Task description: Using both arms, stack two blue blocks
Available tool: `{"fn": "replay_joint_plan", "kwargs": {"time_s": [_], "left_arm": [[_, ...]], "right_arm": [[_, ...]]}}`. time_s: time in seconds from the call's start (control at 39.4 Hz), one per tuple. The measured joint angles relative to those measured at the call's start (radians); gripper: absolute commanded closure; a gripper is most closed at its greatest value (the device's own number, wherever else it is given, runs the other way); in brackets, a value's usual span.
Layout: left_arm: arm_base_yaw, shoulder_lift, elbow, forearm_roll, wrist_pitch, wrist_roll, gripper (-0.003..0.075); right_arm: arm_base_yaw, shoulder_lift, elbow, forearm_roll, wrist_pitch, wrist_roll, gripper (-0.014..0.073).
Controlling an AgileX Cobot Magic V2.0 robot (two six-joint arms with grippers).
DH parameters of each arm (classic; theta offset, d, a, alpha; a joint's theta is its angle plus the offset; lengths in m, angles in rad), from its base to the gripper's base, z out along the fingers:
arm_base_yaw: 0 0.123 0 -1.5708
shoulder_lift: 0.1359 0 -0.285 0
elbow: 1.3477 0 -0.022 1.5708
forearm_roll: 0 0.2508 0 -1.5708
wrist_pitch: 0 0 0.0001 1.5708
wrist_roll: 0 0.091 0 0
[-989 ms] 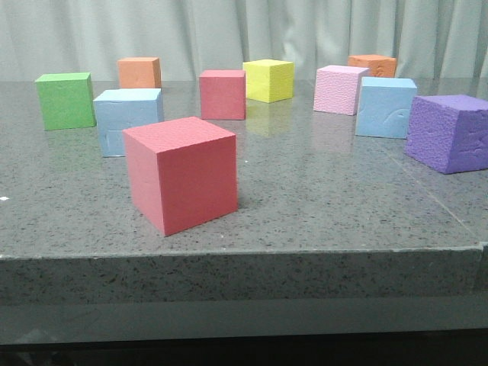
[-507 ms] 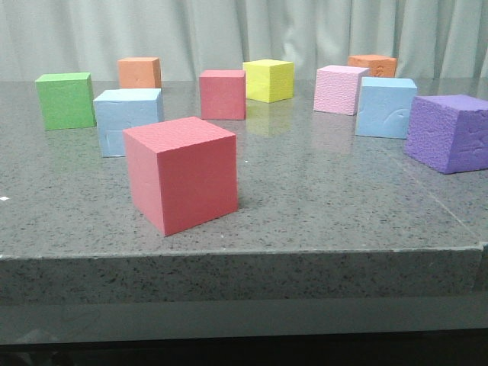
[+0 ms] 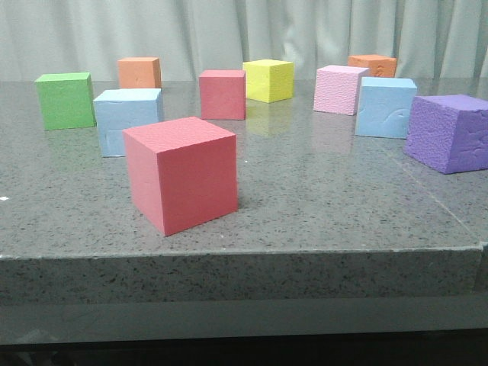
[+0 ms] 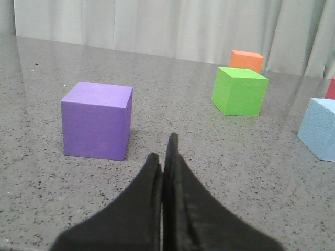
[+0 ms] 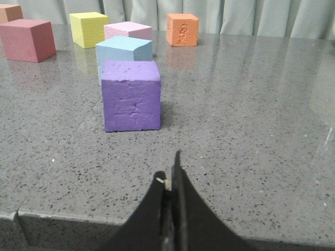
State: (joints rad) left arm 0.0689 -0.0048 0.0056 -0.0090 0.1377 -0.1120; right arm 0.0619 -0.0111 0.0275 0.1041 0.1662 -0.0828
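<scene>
Nothing of the stacking is done yet, as far as we can judge. Starting at the left, our left gripper point(image 4: 166, 157) sits low over the tabletop point(image 3: 320, 206) with its jaws pressed together and nothing between them; ahead of it in the left wrist view stand a purple cube point(image 4: 97, 120), a green cube point(image 4: 239, 91) and an orange cube point(image 4: 246, 60), and one blue block point(image 4: 320, 128) shows only at the frame edge. In the front view that left blue block point(image 3: 126, 118) rests on the tabletop just behind the big red cube point(image 3: 181, 174), beside the green one. Moving right, the second blue block point(image 3: 385, 107) stands well apart from the first, just beside another purple cube point(image 3: 450, 133). Our right gripper point(image 5: 170, 178) is likewise clenched and empty, with this purple cube in front and the blue block directly behind it. Neither gripper appears in the front view. We still have everything to do: open, reach, grasp each block, and set one on the other.
</scene>
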Motion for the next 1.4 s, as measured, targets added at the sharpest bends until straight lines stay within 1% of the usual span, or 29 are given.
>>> {"fn": "replay_joint_plan", "kwargs": {"time_s": [0.18,0.51,0.58,0.84,0.94,1.07,1.29,1.4], "left_arm": [[0.000,0.000,0.000,0.000,-0.025,0.000,0.0741],[0.000,0.000,0.000,0.000,-0.253,0.000,0.0741],[0.000,0.000,0.000,0.000,-0.275,0.000,0.0741],[0.000,0.000,0.000,0.000,-0.279,0.000,0.0741],[0.000,0.000,0.000,0.000,-0.300,0.000,0.0741],[0.000,0.000,0.000,0.000,-0.345,0.000,0.0741],[0.000,0.000,0.000,0.000,-0.488,0.000,0.0741],[0.000,0.000,0.000,0.000,-0.536,0.000,0.0741]], "right_arm": [[0.000,0.000,0.000,0.000,-0.039,0.001,0.0660],[0.000,0.000,0.000,0.000,-0.217,0.001,0.0660],[0.000,0.000,0.000,0.000,-0.226,0.001,0.0660],[0.000,0.000,0.000,0.000,-0.232,0.001,0.0660],[0.000,0.000,0.000,0.000,-0.232,0.001,0.0660],[0.000,0.000,0.000,0.000,-0.247,0.001,0.0660],[0.000,0.000,0.000,0.001,-0.415,0.001,0.0660],[0.000,0.000,-0.023,0.001,-0.406,0.001,0.0660]]}}
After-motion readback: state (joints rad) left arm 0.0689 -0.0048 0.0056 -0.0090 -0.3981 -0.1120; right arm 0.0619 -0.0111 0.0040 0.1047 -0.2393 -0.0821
